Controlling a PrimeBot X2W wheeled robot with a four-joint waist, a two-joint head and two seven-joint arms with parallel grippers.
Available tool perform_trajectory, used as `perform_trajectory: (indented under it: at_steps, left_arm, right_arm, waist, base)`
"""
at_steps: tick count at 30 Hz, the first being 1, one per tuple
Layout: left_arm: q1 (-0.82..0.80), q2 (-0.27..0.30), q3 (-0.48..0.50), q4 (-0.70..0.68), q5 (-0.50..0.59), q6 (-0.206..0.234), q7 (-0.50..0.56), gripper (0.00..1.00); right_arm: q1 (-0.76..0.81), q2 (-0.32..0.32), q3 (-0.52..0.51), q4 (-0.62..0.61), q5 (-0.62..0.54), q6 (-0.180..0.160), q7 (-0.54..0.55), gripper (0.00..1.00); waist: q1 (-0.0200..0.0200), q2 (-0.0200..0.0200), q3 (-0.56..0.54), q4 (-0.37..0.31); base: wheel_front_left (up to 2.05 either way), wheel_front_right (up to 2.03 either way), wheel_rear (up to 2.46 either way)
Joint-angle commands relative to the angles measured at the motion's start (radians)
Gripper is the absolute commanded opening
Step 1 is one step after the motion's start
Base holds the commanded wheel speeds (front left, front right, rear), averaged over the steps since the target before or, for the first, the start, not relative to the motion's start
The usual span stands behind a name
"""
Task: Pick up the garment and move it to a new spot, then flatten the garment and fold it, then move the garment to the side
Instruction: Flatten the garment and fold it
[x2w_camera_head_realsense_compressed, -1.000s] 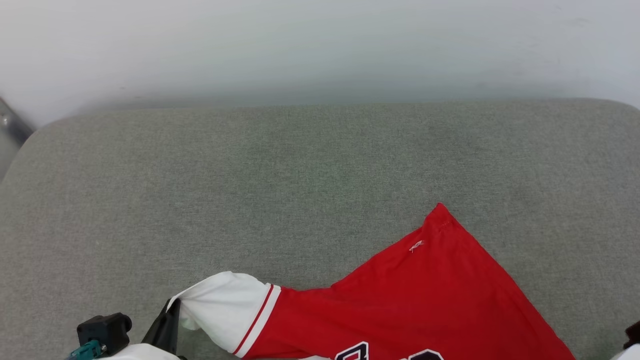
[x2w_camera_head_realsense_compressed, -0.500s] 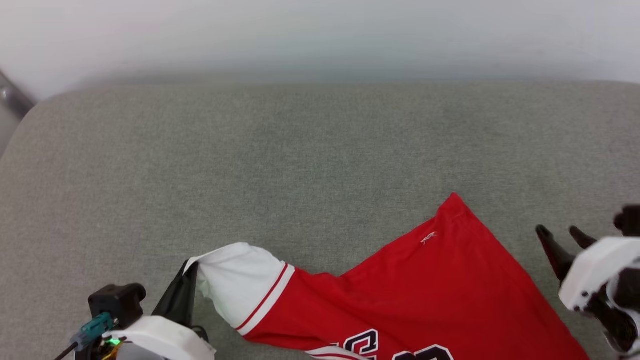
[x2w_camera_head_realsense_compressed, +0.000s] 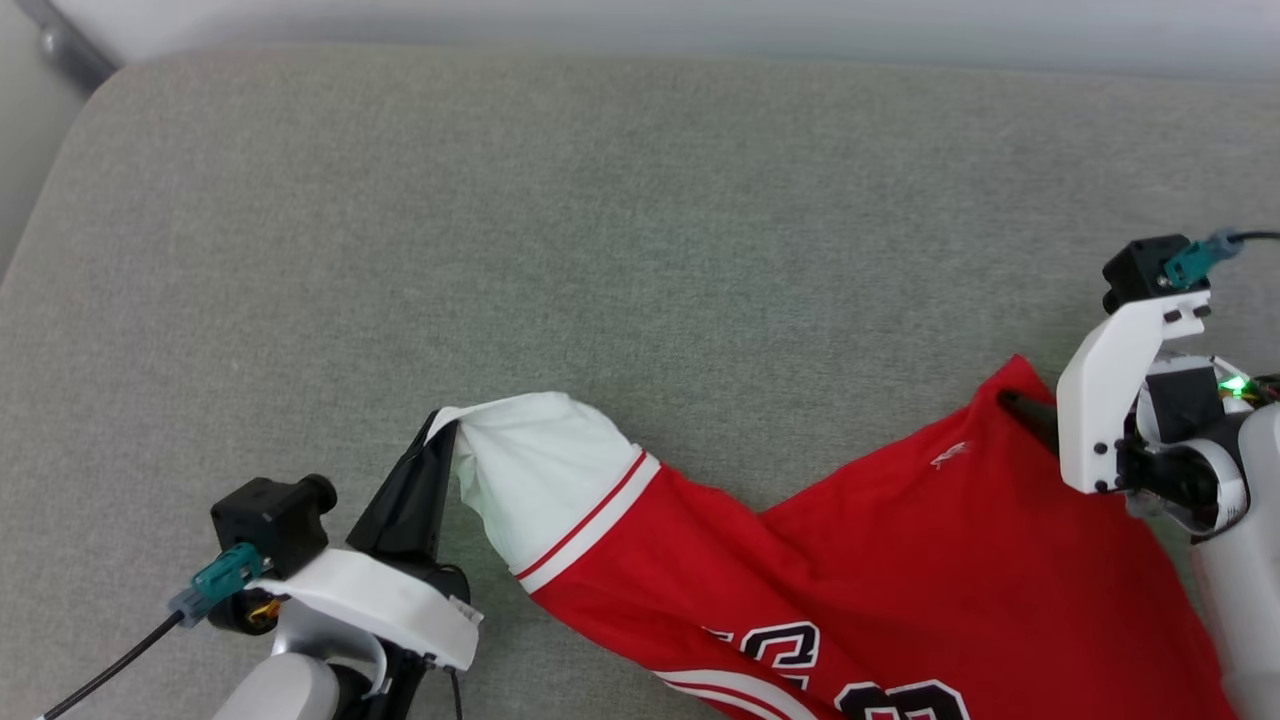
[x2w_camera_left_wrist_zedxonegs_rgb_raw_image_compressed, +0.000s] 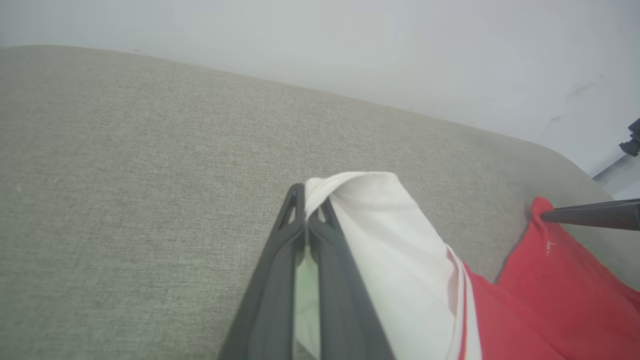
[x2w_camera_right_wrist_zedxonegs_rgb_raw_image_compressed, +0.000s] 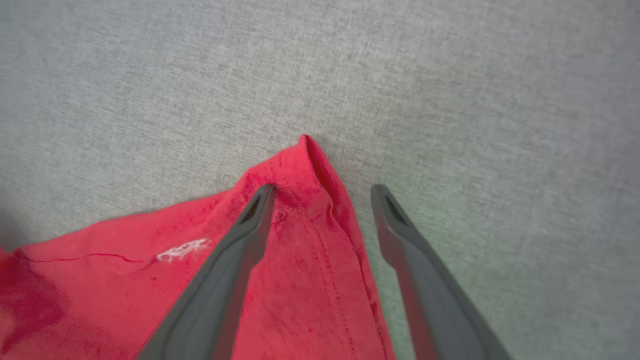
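Note:
The garment (x2w_camera_head_realsense_compressed: 900, 560), a red jersey with black white-edged lettering, lies on the grey cushion (x2w_camera_head_realsense_compressed: 640, 250). Its white sleeve (x2w_camera_head_realsense_compressed: 540, 470) with red-striped trim is lifted toward the left. My left gripper (x2w_camera_head_realsense_compressed: 445, 428) is shut on the sleeve's edge; in the left wrist view the fingertips (x2w_camera_left_wrist_zedxonegs_rgb_raw_image_compressed: 296, 200) pinch the white cloth (x2w_camera_left_wrist_zedxonegs_rgb_raw_image_compressed: 385, 240). My right gripper (x2w_camera_right_wrist_zedxonegs_rgb_raw_image_compressed: 324, 190) is open and straddles the garment's red corner (x2w_camera_right_wrist_zedxonegs_rgb_raw_image_compressed: 300, 250), one finger on the cloth and the other over bare cushion. In the head view that gripper (x2w_camera_head_realsense_compressed: 1015, 405) sits at the corner on the right.
The grey upholstered cushion stretches wide behind and left of the garment. A pale wall (x2w_camera_left_wrist_zedxonegs_rgb_raw_image_compressed: 350, 45) runs along its far edge, and a metal bar (x2w_camera_head_realsense_compressed: 70, 45) shows at the upper left corner.
The camera has tilted down. My right gripper opened, came in from the lower right and now sits over the red corner. The left gripper keeps hold of the sleeve.

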Motion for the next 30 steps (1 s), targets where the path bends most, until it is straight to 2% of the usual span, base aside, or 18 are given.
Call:
perform_trajectory:
  at_steps: [1, 8, 9, 10, 11, 20, 30]
  left_arm:
    - [-0.027, -0.009, -0.006, 0.007, 0.002, -0.014, -0.009, 0.00]
    - [-0.069, -0.032, -0.028, 0.047, 0.004, -0.054, -0.028, 0.00]
    - [-0.070, -0.034, -0.028, 0.053, 0.003, -0.054, -0.031, 0.00]
    - [-0.071, -0.036, -0.028, 0.059, 0.001, -0.056, -0.034, 0.00]
    - [-0.070, -0.038, -0.028, 0.063, 0.000, -0.058, -0.035, 0.00]
    - [-0.046, -0.022, -0.022, 0.088, -0.009, -0.051, -0.034, 0.00]
    - [-0.107, 0.014, 0.012, 0.106, -0.014, -0.025, 0.002, 0.00]
  right_arm:
    - [-0.032, -0.005, 0.007, 0.022, -0.016, 0.000, 0.019, 1.00]
    - [-0.041, 0.014, 0.018, 0.156, -0.033, -0.001, 0.107, 1.00]
    - [-0.037, 0.019, 0.024, 0.167, -0.025, -0.001, 0.121, 0.85]
    - [-0.034, 0.021, 0.031, 0.171, -0.020, 0.000, 0.127, 0.37]
    - [-0.031, 0.023, 0.037, 0.173, -0.017, 0.000, 0.131, 0.00]
    - [-0.042, -0.011, 0.069, 0.124, 0.022, 0.000, 0.112, 0.00]
    - [-0.032, -0.047, 0.037, 0.090, -0.010, 0.000, -0.083, 0.00]
  waist:
    - [-0.0001, -0.0001, 0.042, 0.033]
    - [-0.0001, -0.0001, 0.076, 0.065]
    - [-0.0001, -0.0001, 0.076, 0.067]
    - [-0.0001, -0.0001, 0.075, 0.068]
    - [-0.0001, -0.0001, 0.073, 0.069]
    - [-0.0001, -0.0001, 0.002, 0.054]
    - [-0.0001, -0.0001, -0.176, 0.009]
  base:
    - [0.00, 0.00, 0.00]
    - [0.00, 0.00, 0.00]
    - [0.00, 0.00, 0.00]
    - [0.00, 0.00, 0.00]
    - [0.00, 0.00, 0.00]
    - [0.00, 0.00, 0.00]
    - [0.00, 0.00, 0.00]
